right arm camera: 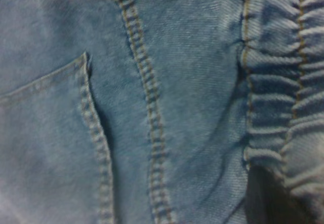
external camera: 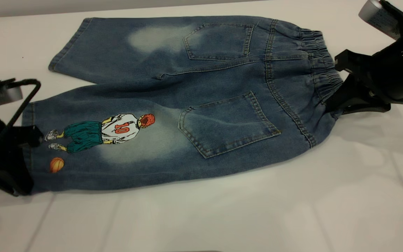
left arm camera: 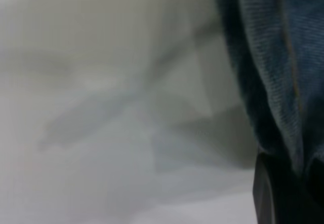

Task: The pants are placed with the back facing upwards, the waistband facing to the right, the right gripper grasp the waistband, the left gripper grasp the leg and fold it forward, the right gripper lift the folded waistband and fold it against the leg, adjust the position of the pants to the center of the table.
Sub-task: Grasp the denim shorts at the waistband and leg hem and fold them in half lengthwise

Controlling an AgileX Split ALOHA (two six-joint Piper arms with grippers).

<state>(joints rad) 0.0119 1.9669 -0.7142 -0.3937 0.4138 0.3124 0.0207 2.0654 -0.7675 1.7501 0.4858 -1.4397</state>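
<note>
Denim pants point(external camera: 194, 105) lie flat on the white bench point(external camera: 292, 203), back side up w/ both patch pockets showing, waistband point(external camera: 322, 66) to the right in the exterior view, legs to the left. No fold made yet, so task looks early: grasping stage, approx.

Right gripper point(external camera: 338, 87) sits at the waistband, its black fingers point(external camera: 345, 61) touching the ruched edge above and below. Right wrist view shows the gathered elastic close up, w/ a dark finger at the band's edge; it looks to be gripping the waistband, tho the pinch itself is partly hidden.

Left gripper point(external camera: 30, 140) is at the hem of the printed leg point(external camera: 93, 147) (no. 10 player, orange ball), overlapping the hem edge. Left wrist view shows denim draped over a dark finger point(left arm camera: 273, 193), so cloth seems lifted a bit there; I judge it closed on the leg hem, not certain.

Done: layout correct, both grasps apparently made. Left to do: fold the leg fwd over the plain leg, then right arm lifts the folded waistband over to the leg end, then shift the bundle to bench centre. Pants currently sit toward the far side of the bench.
</note>
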